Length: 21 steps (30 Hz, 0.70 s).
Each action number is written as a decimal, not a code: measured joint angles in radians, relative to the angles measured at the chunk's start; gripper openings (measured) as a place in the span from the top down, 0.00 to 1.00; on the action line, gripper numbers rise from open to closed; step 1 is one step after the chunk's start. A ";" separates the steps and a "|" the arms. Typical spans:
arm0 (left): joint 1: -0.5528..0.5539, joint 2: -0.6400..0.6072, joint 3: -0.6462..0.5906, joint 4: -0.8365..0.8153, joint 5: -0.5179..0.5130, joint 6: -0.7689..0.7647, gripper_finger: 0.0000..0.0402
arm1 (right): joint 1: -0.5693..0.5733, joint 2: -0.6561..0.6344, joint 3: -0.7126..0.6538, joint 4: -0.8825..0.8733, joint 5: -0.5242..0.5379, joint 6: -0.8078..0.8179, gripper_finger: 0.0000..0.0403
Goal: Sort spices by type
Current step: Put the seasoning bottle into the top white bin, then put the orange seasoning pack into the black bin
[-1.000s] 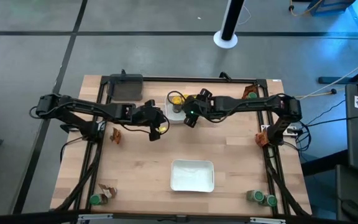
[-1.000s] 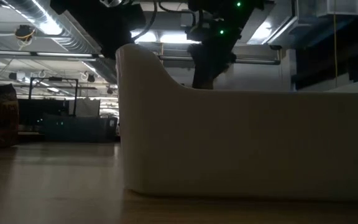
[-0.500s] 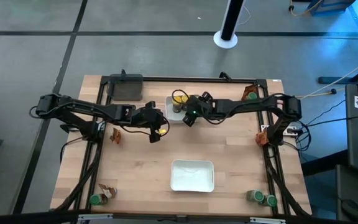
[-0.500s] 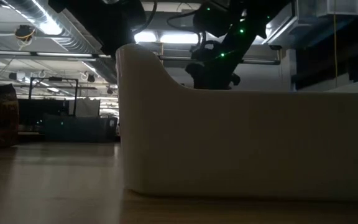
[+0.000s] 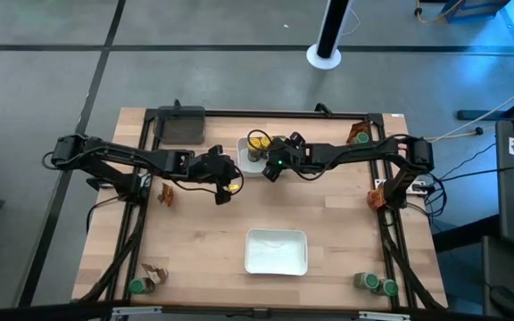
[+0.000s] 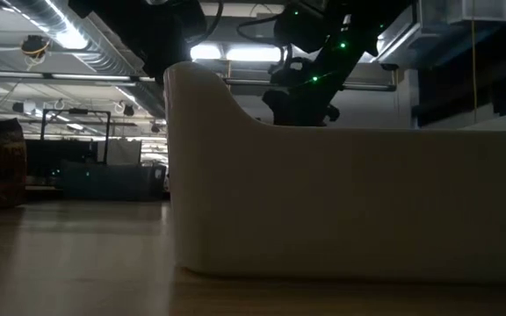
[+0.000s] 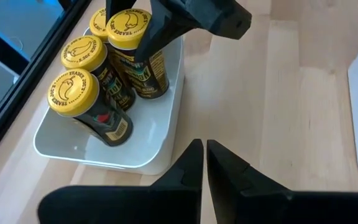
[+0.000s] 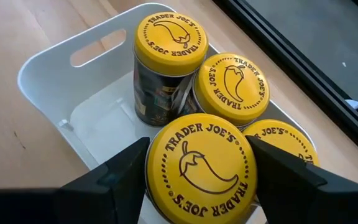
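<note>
Right wrist view: the right tool (image 8: 201, 163) lowers, still open, around a yellow-lidded round spice jar (image 8: 201, 167), partly hiding a fourth, in the white plastic tray (image 8: 45, 71) at the bench's (image 5: 194, 241) 12 o'clock edge. Left tool (image 7: 204, 163), fingers together and empty, waits beside it.

A lab or industrial hall — grey concrete floor (image 5: 52, 107), exposed ceiling ducts (image 6: 60, 31), strip lights (image 6: 235, 54).
</note>
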State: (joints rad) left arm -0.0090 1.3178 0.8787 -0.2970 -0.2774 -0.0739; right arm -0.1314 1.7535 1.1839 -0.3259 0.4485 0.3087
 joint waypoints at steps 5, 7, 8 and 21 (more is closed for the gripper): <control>0.000 0.000 0.000 0.000 0.000 -0.005 0.99 | 0.000 0.000 0.016 -0.003 -0.041 -0.003 0.38; 0.000 0.000 0.000 0.000 0.000 -0.005 0.99 | 0.000 0.001 0.028 -0.015 -0.049 -0.014 0.38; 0.000 0.000 0.000 0.000 0.000 -0.006 0.99 | 0.000 0.002 0.036 -0.026 -0.052 -0.019 0.37; 0.000 0.000 0.000 -0.008 0.000 -0.024 1.00 | 0.000 0.002 0.096 -0.087 -0.058 -0.031 0.15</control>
State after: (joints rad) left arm -0.0090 1.3174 0.8783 -0.3046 -0.2771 -0.0980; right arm -0.1312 1.7554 1.2803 -0.4129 0.3900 0.2773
